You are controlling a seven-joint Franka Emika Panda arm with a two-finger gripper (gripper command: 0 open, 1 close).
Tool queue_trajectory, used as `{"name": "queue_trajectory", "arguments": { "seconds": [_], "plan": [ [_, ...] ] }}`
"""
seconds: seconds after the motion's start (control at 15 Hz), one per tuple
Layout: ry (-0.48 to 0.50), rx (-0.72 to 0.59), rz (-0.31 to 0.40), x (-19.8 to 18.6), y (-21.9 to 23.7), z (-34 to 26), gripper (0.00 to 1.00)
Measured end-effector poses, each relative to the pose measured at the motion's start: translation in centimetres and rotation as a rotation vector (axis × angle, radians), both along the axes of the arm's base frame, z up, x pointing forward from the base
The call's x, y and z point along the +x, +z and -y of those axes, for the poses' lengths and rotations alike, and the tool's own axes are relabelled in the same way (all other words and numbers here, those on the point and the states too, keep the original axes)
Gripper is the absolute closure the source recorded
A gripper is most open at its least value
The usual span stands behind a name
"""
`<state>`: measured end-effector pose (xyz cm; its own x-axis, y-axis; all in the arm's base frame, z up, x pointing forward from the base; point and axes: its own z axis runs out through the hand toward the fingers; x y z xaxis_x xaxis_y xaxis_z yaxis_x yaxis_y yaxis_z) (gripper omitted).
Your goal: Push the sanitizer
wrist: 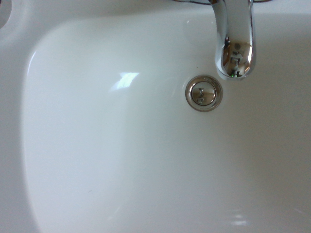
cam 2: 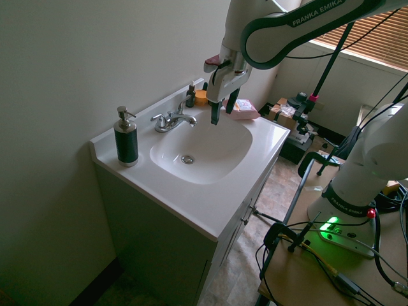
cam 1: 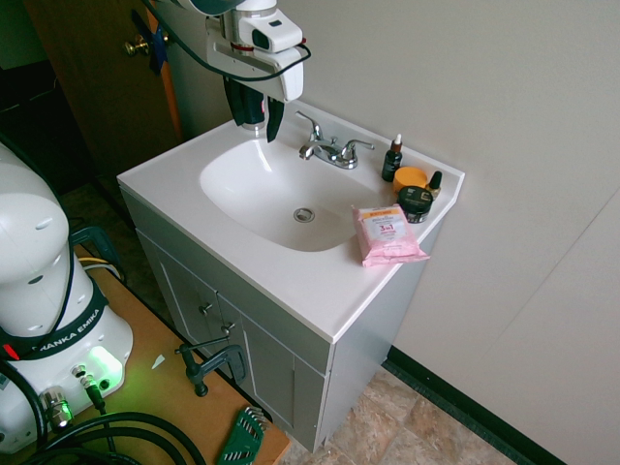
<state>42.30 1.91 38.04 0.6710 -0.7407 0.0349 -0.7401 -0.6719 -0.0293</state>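
Note:
The sanitizer (cam 2: 125, 137) is a tall dark pump bottle with a silver head. It stands upright on the back corner of the white sink counter (cam 2: 191, 204), to the side of the faucet (cam 2: 172, 120). My gripper (cam 2: 222, 108) hangs open above the basin, well apart from the bottle, with nothing between its fingers. In the first exterior view the gripper (cam 1: 258, 129) covers most of that back corner, so the sanitizer barely shows there. The wrist view looks straight down into the basin at the drain (wrist: 203, 92) and the spout (wrist: 234, 39).
At the counter's other end lie a pink wipes pack (cam 1: 387, 234), an orange-lidded jar (cam 1: 411, 178), a dark jar (cam 1: 417, 203) and a small dropper bottle (cam 1: 392, 160). The wall runs close behind the counter's low back rim.

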Motion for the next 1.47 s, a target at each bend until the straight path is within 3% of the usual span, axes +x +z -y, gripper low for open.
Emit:
{"name": "queue_trajectory", "arguments": {
  "seconds": [0.2, 0.4, 0.47, 0.87, 1.13, 1.47],
  "plan": [
    [0.010, 0.004, 0.022, 0.6, 1.1, -0.3, 0.00],
    [0.065, -0.009, 0.083, 4.0, 7.5, -3.8, 0.00],
    [0.086, -0.013, 0.098, 5.2, 9.4, -5.9, 1.00],
    [0.188, -0.051, 0.096, 12.5, 12.3, -17.7, 1.00],
    [0.210, -0.069, 0.083, 16.5, 12.7, -22.0, 1.00],
    [0.212, -0.080, 0.062, 18.6, 10.9, -23.5, 1.00]
  ]
}}
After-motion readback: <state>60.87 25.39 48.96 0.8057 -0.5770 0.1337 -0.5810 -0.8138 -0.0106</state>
